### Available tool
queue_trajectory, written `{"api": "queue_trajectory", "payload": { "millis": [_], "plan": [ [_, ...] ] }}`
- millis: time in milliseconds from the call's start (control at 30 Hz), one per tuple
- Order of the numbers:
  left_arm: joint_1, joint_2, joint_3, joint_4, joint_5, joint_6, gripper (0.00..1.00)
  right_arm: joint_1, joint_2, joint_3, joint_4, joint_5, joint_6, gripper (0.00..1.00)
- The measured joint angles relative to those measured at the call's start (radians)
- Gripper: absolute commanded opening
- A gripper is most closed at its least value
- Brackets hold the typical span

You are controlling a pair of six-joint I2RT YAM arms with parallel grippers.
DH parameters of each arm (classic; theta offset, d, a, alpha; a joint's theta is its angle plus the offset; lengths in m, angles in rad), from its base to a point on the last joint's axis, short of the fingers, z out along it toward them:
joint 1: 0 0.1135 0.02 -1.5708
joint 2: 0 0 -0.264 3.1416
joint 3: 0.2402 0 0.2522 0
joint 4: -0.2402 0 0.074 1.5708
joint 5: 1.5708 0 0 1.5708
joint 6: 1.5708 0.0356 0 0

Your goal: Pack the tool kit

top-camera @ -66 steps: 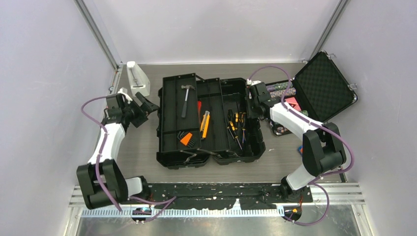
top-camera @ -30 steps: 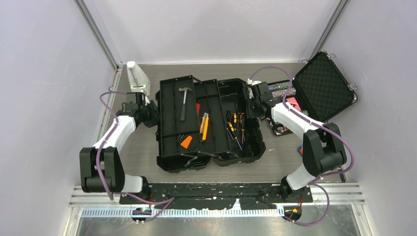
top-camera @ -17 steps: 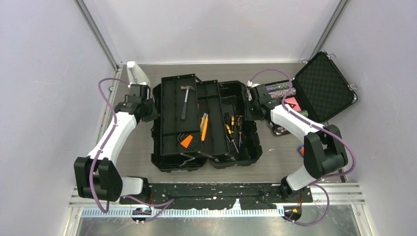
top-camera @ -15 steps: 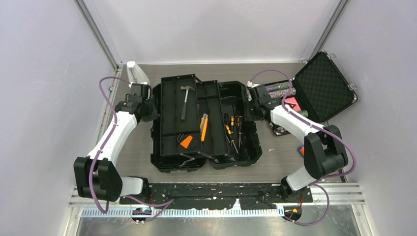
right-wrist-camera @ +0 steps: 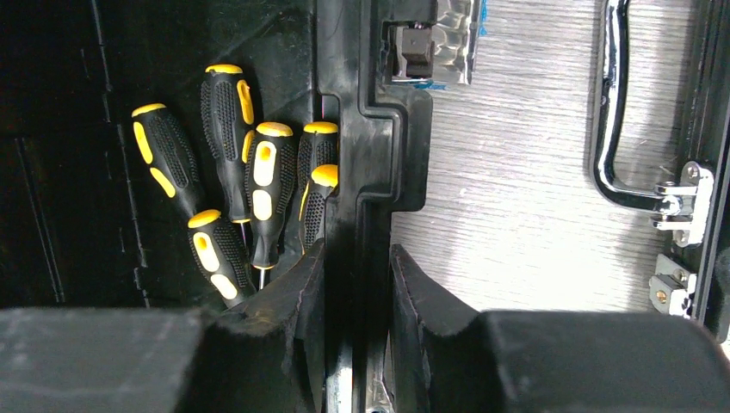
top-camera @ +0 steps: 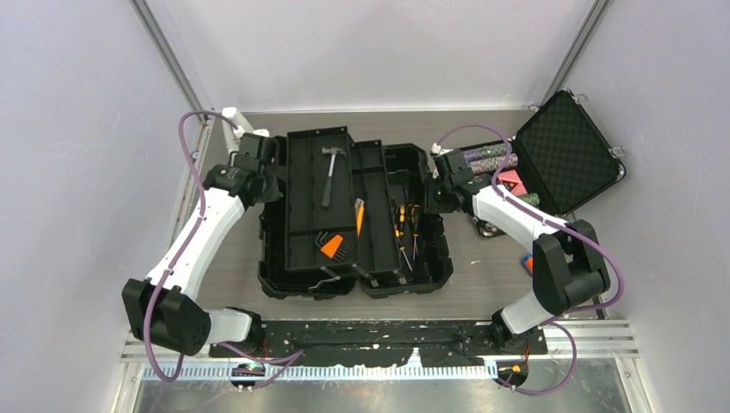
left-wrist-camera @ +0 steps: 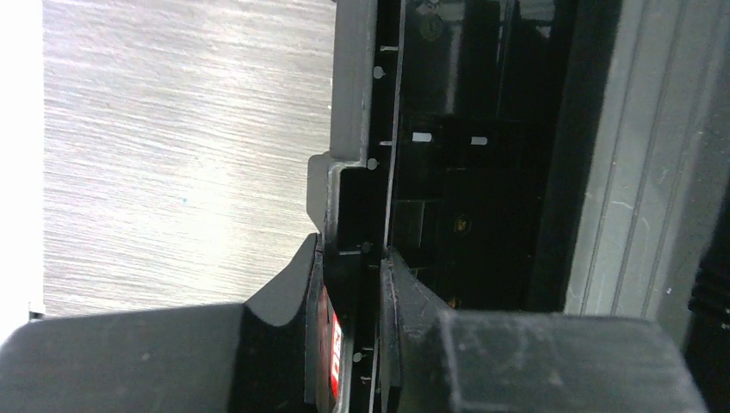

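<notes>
The toolbox [right-wrist-camera: 370, 163] is matt black plastic. The screwdrivers [right-wrist-camera: 262, 185] have dimpled black grips with glossy yellow inlays. The worktop [left-wrist-camera: 172, 155] looks brushed grey; the case handle [right-wrist-camera: 613, 112] is shiny metal.

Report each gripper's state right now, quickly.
Left gripper: closed on the outer edge of the toolbox lid.
Right gripper: closed on the side wall of the toolbox base.

Hammer [top-camera: 328, 175] in tray [top-camera: 302, 194] left of screwdrivers [top-camera: 405, 225]
</notes>
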Motion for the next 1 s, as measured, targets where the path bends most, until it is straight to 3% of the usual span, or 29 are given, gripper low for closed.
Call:
{"api": "queue_trajectory", "payload": {
  "millis": [500,1000],
  "plan": [
    [-0.195,0.104,0.285,-0.174,-0.309,0.077,0.00,0.085,-0.007,-0.017,0.026,0.011,0.152,0.30],
    [-0.481,0.283,0.561,-0.259,-0.623,0.186,0.00,0.161,-0.033,-0.102,0.180,0.008,0.343,0.35]
  ]
}}
